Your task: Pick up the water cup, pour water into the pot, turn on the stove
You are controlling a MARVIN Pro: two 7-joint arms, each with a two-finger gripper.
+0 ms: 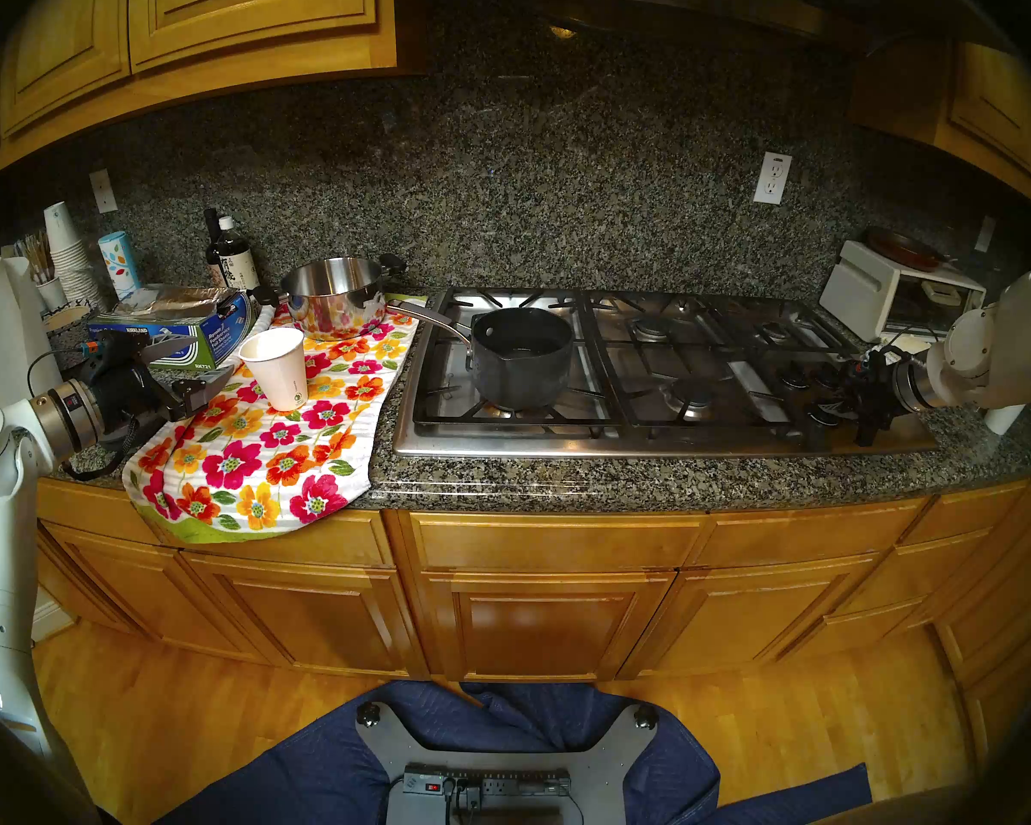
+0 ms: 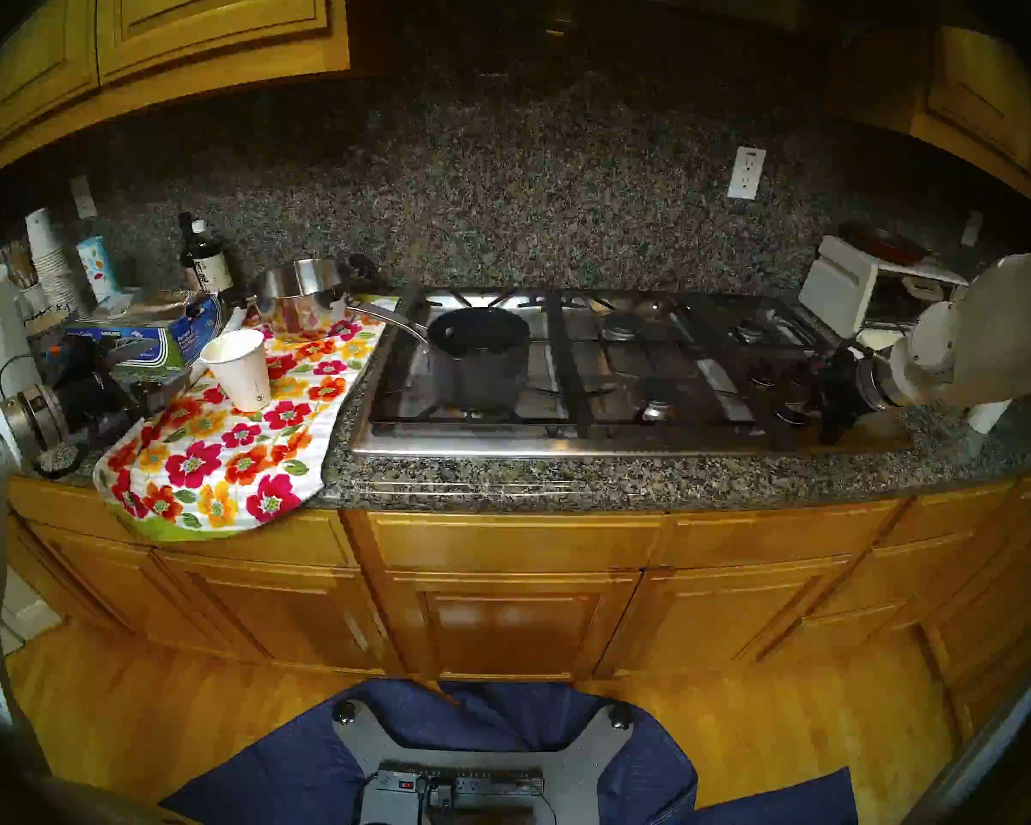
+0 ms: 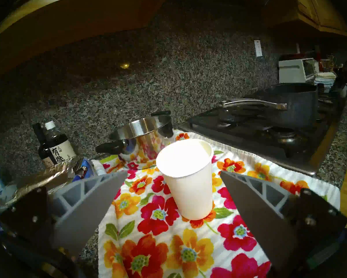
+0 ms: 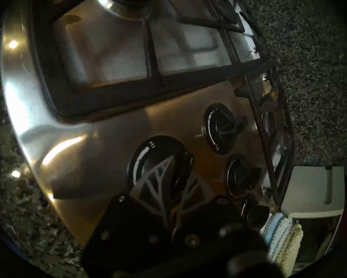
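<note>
Standing upright on the floral dish towel (image 1: 275,449), the white paper water cup (image 1: 278,368) sits left of the gas cooktop (image 1: 667,443), with the left gripper (image 1: 206,368) level beside it, jaws spread wide and holding nothing. In the left wrist view the cup (image 3: 188,181) lies between and a little beyond the two grey fingers (image 3: 92,199), untouched. The dark saucepan (image 1: 522,359) rests on the front left grate, its thin metal handle reaching back toward the shiny steel pot (image 1: 334,297) on the towel.

Over at the cooktop's right end, the right gripper (image 4: 178,165) has its jaws pinched shut on the front black knob (image 4: 148,161), the one whose dial shows a HI mark; the other knobs sit just beyond it.

A paper cup is light and thin-walled, so it probably buckles under a hard squeeze and slops if tipped fast. Mid-height on the wall looks the safest hold, below the rolled rim and above the small green mark, with gentle pressure. The soft towel beneath gives an uneven footing, so a sideways nudge could topple it. Whether water is inside cannot be told.
</note>
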